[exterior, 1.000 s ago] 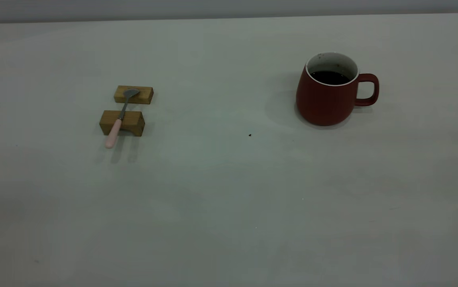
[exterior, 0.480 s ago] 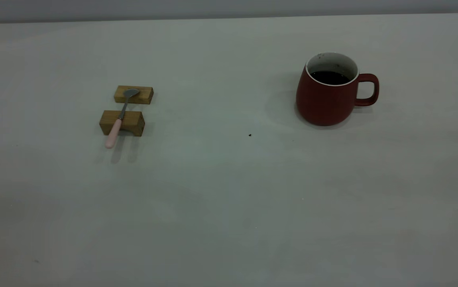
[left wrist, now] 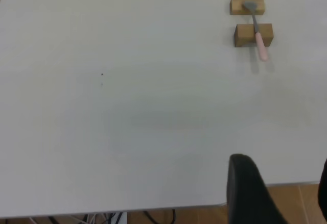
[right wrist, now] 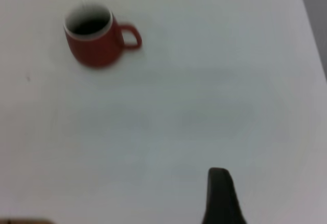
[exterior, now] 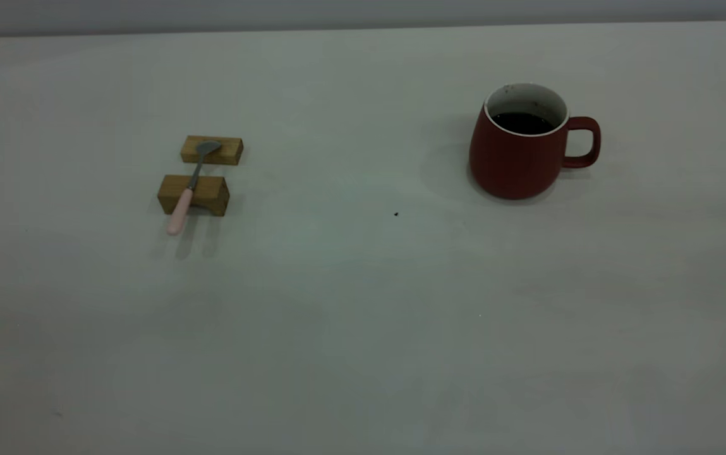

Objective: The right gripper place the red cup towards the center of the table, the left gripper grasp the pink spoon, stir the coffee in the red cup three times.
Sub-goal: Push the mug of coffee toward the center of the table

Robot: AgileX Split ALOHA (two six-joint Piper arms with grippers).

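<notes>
Right gripper (right wrist: pixel 220 198) hung well short of the red cup (exterior: pixel 517 151); it was spread open.
Cup stood right of centre, probably heavy, rigid, spillable; its handle (exterior: pixel 584 142) looked best.

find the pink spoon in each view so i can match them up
Exterior view: pink spoon left of centre, lying across two wooden blocks, bowl on the far block.
Left wrist view: same spoon near the upper right corner, on those blocks.
Right wrist view: not in it; only the red cup shows.
Shared landmark: the wooden blocks.
</notes>
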